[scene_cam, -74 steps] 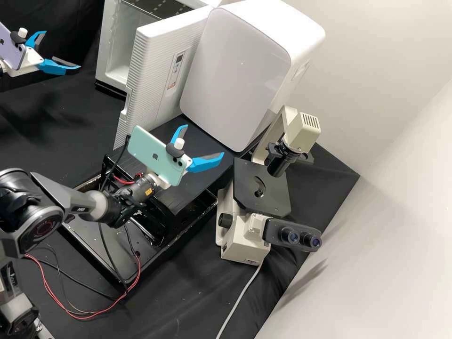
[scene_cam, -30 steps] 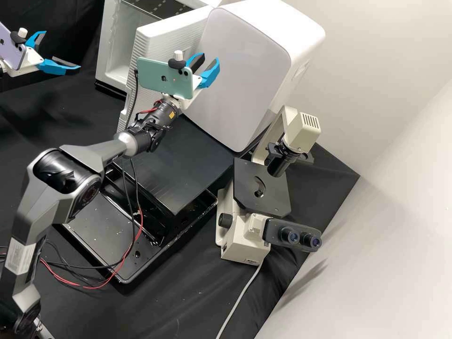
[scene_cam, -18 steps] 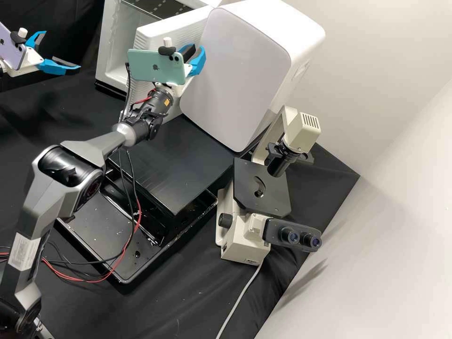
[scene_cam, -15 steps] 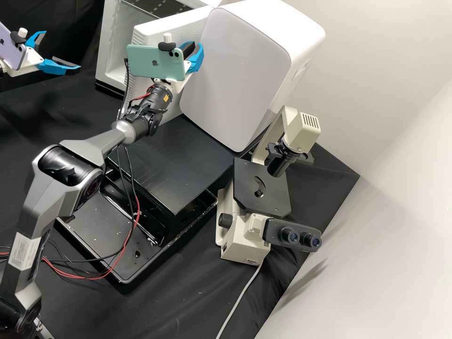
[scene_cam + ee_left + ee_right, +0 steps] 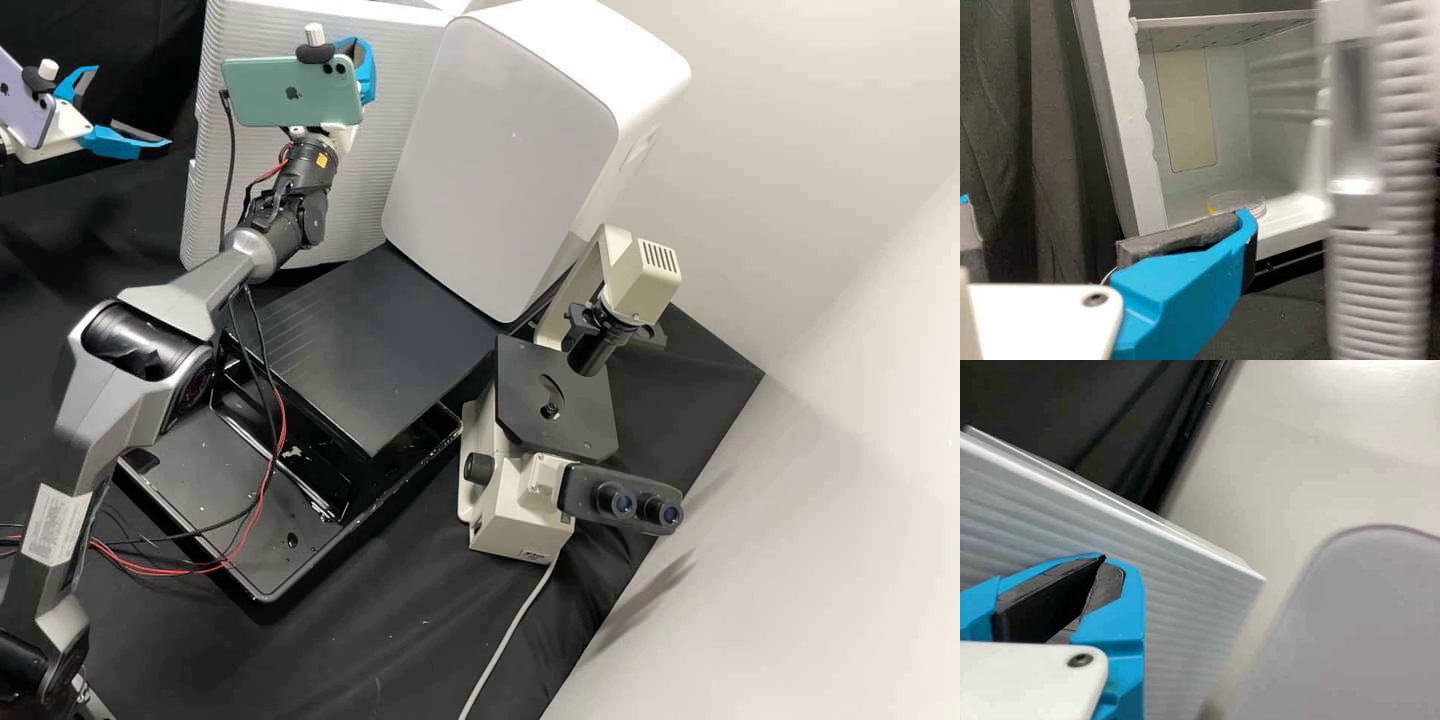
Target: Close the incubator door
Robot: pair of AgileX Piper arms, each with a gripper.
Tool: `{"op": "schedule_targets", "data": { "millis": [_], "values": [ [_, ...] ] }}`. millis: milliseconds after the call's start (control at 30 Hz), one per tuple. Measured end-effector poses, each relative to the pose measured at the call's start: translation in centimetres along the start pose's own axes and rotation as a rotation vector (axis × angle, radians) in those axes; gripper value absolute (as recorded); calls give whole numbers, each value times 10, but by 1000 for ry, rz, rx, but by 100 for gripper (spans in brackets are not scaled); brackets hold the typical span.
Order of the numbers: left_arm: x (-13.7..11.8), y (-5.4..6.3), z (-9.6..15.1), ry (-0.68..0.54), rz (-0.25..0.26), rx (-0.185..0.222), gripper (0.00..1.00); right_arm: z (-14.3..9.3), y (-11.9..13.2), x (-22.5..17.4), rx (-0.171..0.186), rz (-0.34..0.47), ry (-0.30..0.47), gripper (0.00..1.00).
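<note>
The incubator door (image 5: 370, 190) should be pushed gently by the right gripper (image 5: 1101, 574), its fingers pinched close together, until no gap is left beside the incubator (image 5: 1131, 150).

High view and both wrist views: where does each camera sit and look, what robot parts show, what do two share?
High view: off the arms, facing forward and down on the bench; left gripper, right gripper, arms.
Left wrist view: on left arm, facing into the incubator; its gripper shows.
Right wrist view: on right arm, facing the door and white box; its gripper shows.
Both wrist views share the door.
</note>
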Motion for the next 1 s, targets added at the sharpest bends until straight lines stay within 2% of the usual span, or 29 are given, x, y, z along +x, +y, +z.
{"op": "schedule_targets", "data": {
  "millis": [133,400,733,1000],
  "values": [
    [0,0,0,0,0,0,100,0,-4,9,34,12,18,0],
    [0,0,0,0,0,0,100,5,-1,13,32,22,7,0],
    [0,0,0,0,0,0,100,16,-16,8,51,-21,-27,0],
    [0,0,0,0,0,0,100,16,-22,5,60,-18,-5,0]
  ]
}}
